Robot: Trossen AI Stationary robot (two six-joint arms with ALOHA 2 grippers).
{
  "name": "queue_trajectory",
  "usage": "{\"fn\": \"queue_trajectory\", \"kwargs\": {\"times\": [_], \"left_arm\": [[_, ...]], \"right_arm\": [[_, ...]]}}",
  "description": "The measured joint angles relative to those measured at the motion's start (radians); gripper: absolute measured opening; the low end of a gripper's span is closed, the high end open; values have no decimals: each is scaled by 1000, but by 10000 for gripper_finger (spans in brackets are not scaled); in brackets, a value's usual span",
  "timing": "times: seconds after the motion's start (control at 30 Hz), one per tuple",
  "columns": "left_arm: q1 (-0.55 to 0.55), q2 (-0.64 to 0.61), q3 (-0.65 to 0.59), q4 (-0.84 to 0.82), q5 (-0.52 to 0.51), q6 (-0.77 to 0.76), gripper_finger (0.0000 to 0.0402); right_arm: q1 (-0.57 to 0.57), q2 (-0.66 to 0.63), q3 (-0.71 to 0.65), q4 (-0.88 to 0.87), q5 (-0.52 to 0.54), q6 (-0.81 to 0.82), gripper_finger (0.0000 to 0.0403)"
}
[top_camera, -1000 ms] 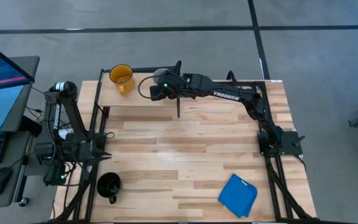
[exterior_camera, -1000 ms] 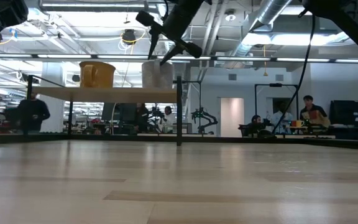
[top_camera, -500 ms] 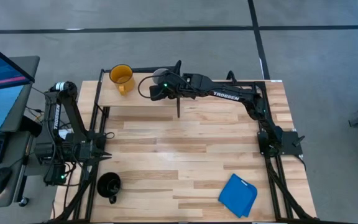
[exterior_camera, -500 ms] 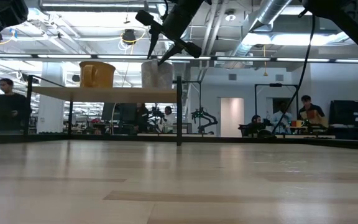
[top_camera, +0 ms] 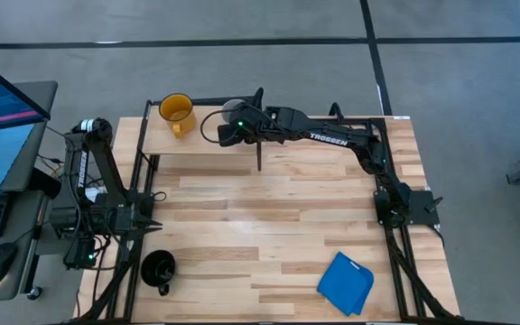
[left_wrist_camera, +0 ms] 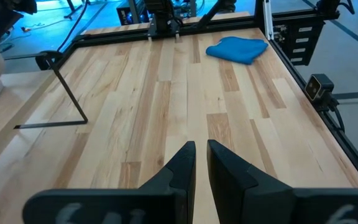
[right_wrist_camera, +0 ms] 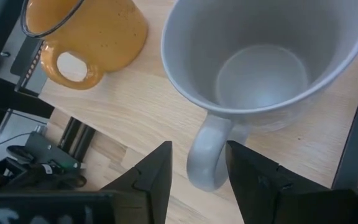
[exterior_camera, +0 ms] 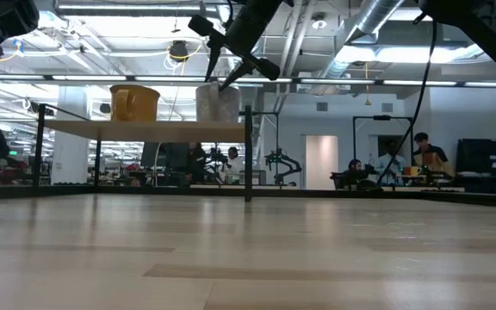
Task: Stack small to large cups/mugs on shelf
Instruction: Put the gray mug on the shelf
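The pale grey-white mug (right_wrist_camera: pixel 263 62) stands upright on the light-wood shelf (top_camera: pixel 197 142), beside the yellow-orange mug (top_camera: pixel 176 112), which also stands on the shelf. Both show in the low view: the grey-white mug (exterior_camera: pixel 216 104) and the yellow-orange mug (exterior_camera: pixel 134 103). My right gripper (right_wrist_camera: pixel 197 168) is open above the shelf, its fingers on either side of the grey-white mug's handle. The glossy black mug (top_camera: pixel 159 268) stands on the table near its front left corner. My left gripper (left_wrist_camera: pixel 201 155) is shut and empty, high over the table's left side. My right gripper has the grey-white mug's handle (right_wrist_camera: pixel 207 152) between its open fingers, which slant down from above. A gap shows between the handle and one finger (right_wrist_camera: pixel 157 171); whether the other finger (right_wrist_camera: pixel 250 174) touches the handle I cannot tell. The mug stands on the shelf.
A blue folded cloth (top_camera: pixel 346 283) lies near the table's front right corner. The shelf's black frame leg (exterior_camera: pixel 248 155) stands at its right end. Bare slatted tabletop (top_camera: pixel 278 217) lies between shelf and cloth. People show in the room beyond the table.
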Motion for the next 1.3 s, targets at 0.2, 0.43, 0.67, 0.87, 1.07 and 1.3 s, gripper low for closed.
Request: {"fn": "queue_trajectory", "kwargs": {"times": [0.2,0.43,0.67,0.87,1.07,1.3], "left_arm": [[0,0,0,0,0,0,32],[0,0,0,-3,0,0,32],[0,0,0,-5,0,0,32],[0,0,0,-4,0,0,32],[0,0,0,-4,32,0,32],[0,0,0,-5,34,0,32]], "right_arm": [[0,0,14,-40,2,-3,170],[0,-3,54,-42,18,-26,169],[-2,-3,75,-106,35,-26,169],[-24,-2,75,-157,75,-3,169],[-33,-11,75,-144,70,-11,169],[-37,-31,75,-145,73,-27,169]]}}
